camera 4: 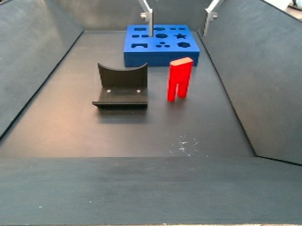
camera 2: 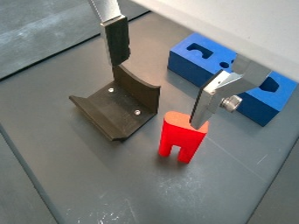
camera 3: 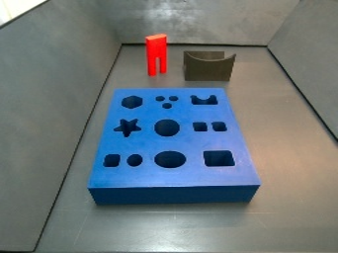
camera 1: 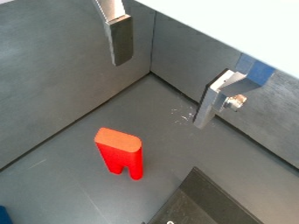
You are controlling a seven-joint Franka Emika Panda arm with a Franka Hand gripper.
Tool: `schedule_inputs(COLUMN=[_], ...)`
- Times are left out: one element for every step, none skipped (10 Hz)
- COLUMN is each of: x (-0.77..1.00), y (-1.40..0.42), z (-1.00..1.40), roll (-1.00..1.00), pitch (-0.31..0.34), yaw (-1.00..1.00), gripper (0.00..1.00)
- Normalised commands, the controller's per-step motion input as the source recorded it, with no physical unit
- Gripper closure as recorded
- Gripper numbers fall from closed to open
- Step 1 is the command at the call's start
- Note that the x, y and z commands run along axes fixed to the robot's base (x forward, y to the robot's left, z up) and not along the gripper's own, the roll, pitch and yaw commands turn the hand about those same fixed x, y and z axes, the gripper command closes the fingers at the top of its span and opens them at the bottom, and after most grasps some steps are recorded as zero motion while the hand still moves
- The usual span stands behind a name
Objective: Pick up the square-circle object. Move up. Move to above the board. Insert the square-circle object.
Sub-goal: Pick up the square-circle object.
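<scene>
Matte red slotted block [camera 4: 179, 79], hand [camera 2: 163, 70] above, spread

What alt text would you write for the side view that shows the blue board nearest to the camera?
A large blue board with star, circle, square and hexagon cut-outs lies flat on a dark grey floor. Behind it stand the red square-circle object, upright on two legs, and a dark fixture beside it. The gripper is not in this view.

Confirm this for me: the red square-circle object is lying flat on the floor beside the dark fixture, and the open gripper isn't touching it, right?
Not quite. The square-circle object stands upright on its two legs, not lying flat; a side view shows this. The rest holds: it sits beside the fixture, and the gripper is open and apart from it.
</scene>
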Motion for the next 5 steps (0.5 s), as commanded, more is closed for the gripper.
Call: schedule_inputs(x=[0.00, 0.06, -0.05, -0.16, -0.12], y=[-0.39, -0.40, -0.53, -0.35, -0.21], z=[-0.63, -0.70, -0.81, -0.91, -0.86], roll=[0.02, 0.00, 0.00, 0.00, -0.02], pitch=[-0.080, -0.057, -0.136, -0.066, -0.029], yaw=[0.03, 0.07, 0.21, 0.45, 0.61], gripper=[0.00, 0.00, 0.00, 0.00, 0.00])
